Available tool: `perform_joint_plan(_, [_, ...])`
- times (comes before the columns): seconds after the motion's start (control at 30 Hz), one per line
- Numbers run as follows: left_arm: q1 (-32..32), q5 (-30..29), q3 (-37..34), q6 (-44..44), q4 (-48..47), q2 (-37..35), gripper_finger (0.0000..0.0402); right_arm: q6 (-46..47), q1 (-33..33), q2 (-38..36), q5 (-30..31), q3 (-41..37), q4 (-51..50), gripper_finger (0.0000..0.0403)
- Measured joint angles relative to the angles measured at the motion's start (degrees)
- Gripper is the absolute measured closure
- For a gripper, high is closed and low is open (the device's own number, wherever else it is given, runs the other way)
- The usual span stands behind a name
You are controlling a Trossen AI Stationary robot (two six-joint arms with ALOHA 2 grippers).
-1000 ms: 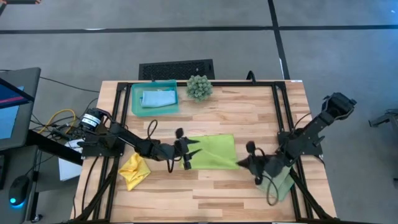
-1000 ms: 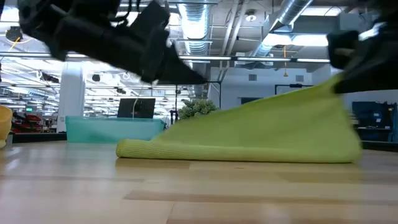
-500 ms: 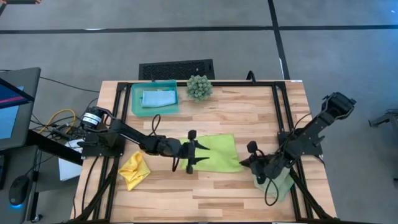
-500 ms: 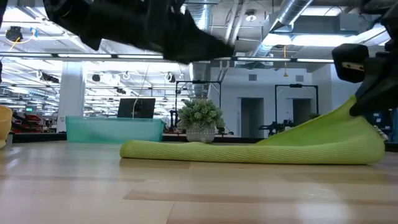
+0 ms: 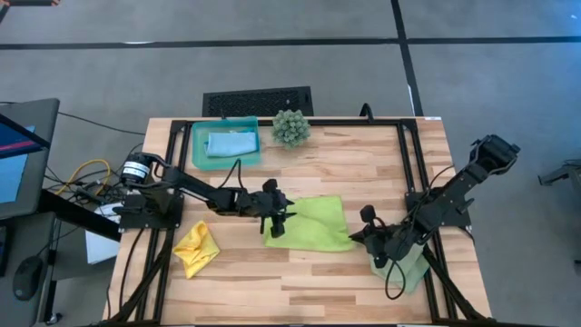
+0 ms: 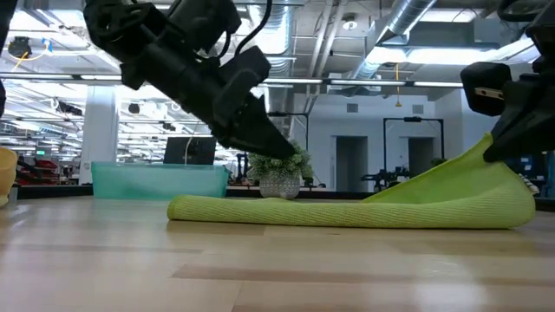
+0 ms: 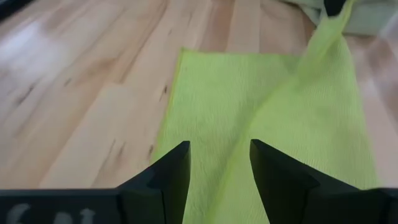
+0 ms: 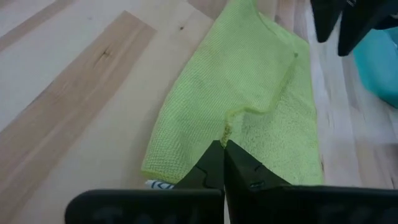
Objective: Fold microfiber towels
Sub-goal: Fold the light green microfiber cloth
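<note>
Lime towel (image 5: 313, 223): pinched at its right corner by the right gripper (image 5: 356, 237), jaws closed on the fabric and lifting that corner into a ridge off the table (image 5: 363, 173). The rest lies flat mid-table, doubled over, with a rolled fold along its left edge. Left gripper (image 5: 276, 219), jaws apart and holding nothing, hovers over that left edge. Sage towel (image 5: 408, 269) lies under the right arm. Yellow towel (image 5: 196, 248) is crumpled at front left. Blue towel (image 5: 231, 143) lies in the tray (image 5: 197, 154).
</note>
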Motion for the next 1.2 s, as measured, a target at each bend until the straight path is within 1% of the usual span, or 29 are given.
perform_joint_plan(0.1, [-0.2, -0.48, -1.23, -1.06, 0.18, 0.0, 0.0244, 0.14, 0.0, 0.0, 0.0, 0.0, 0.0, 0.0388])
perform_joint_plan(0.23, [-0.12, -3.4, -2.07, -3.13, 3.22, 0.0, 0.0244, 1.46, 0.02, 0.0, -0.2, 0.0, 0.0, 0.0391])
perform_joint_plan(0.4, [-0.18, -3.34, -2.12, -3.51, 2.09, 0.0, 0.0244, 1.46, 0.11, -0.02, -0.24, 0.0, 0.0, 0.0387])
perform_joint_plan(0.47, [-0.14, -3.41, -2.12, -3.14, 1.91, 0.0, 0.0244, 1.46, 0.1, -0.02, -0.24, 0.0, 0.0, 0.0387])
perform_joint_plan(0.63, [-0.45, -4.25, -2.12, 0.97, 2.56, 0.0, 0.0244, 1.45, 0.11, -0.02, -0.34, 0.0, -0.02, 0.0391])
perform_joint_plan(0.77, [-0.97, 0.17, -2.12, 2.56, 2.81, 0.0, 0.0244, 1.44, 0.11, -0.04, -0.41, 0.0, -0.02, 0.0388])
perform_joint_plan(0.87, [-1.71, 2.7, -2.12, 4.27, 3.01, 0.0, 0.0244, 1.44, 0.11, -0.04, -1.69, 0.0, -0.02, 0.0388])
perform_joint_plan(1.07, [-3.16, 3.1, -2.12, 7.39, 3.52, 0.0, 0.0244, 1.42, 0.11, -0.04, -2.12, 0.0, -0.02, 0.0392])
perform_joint_plan(1.2, [-3.06, 3.04, -2.08, 5.41, 8.99, 3.1, 0.0244, 1.42, 0.11, -0.04, -2.16, 0.0, 0.18, 0.0388])
